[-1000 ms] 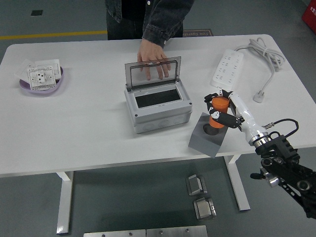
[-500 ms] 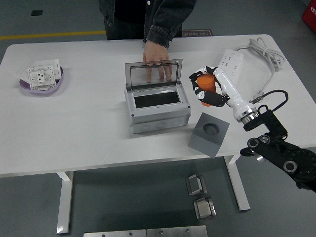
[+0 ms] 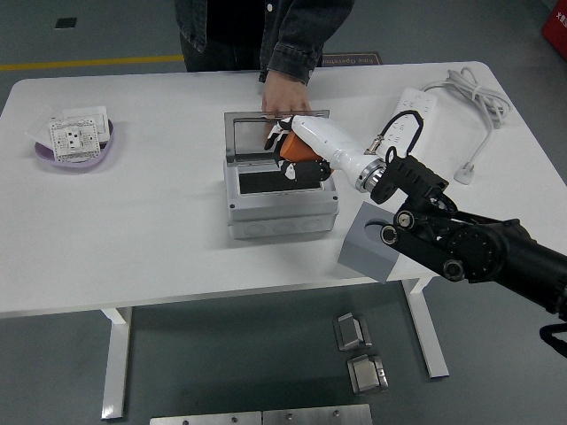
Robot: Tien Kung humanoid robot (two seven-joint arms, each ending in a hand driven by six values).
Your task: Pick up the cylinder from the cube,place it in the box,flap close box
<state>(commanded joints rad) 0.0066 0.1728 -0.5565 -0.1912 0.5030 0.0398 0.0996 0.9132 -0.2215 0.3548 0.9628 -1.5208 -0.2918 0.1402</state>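
Note:
My right hand (image 3: 291, 157) is shut on the orange cylinder (image 3: 292, 148) and holds it over the open grey box (image 3: 279, 205), above the dark opening. The box's clear lid (image 3: 252, 135) stands upright at the back. A person's hand (image 3: 282, 92) rests on the lid's top edge from the far side. The grey cube (image 3: 363, 251) with its round hole stands at the table's near edge, partly hidden by my right arm. My left arm is out of view.
A purple bowl (image 3: 78, 152) holding white socket plates sits at the far left. A white power strip (image 3: 409, 113) with its cable lies at the far right. The person stands at the table's far side.
My right hand has carried the cylinder up off the cube and leftward to over the box opening. The person's hand stayed on the lid.

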